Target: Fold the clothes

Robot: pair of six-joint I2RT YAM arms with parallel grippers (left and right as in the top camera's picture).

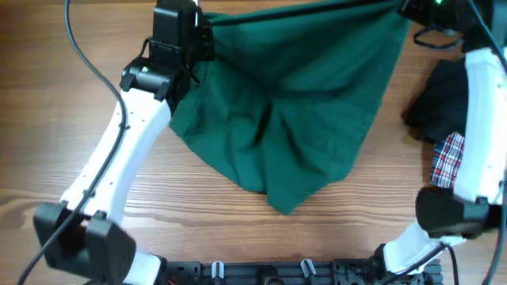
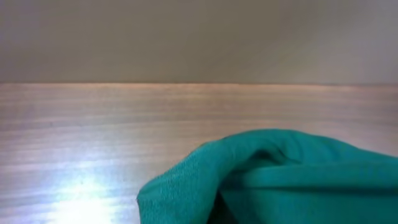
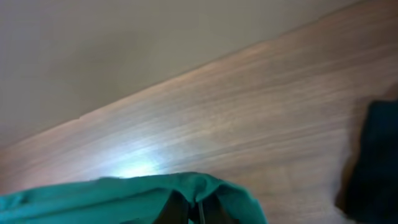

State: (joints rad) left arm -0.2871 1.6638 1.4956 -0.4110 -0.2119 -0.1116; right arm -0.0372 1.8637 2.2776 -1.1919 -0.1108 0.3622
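Note:
The dark green garment (image 1: pixel 293 103) hangs stretched between my two grippers at the far side of the table, its lower part bunched on the wood. My left gripper (image 1: pixel 202 36) holds its left top corner; green cloth (image 2: pixel 273 180) fills the bottom of the left wrist view and hides the fingers. My right gripper (image 1: pixel 404 9) holds the right top corner at the top edge of the overhead view. In the right wrist view my dark fingertips (image 3: pixel 193 211) are pinched together on a fold of the green cloth (image 3: pixel 124 196).
A black garment (image 1: pixel 440 99) lies at the right edge, also seen in the right wrist view (image 3: pixel 373 162). A red-white-blue plaid cloth (image 1: pixel 449 158) lies just below it. Bare wooden table (image 1: pixel 63 119) spreads to the left and front.

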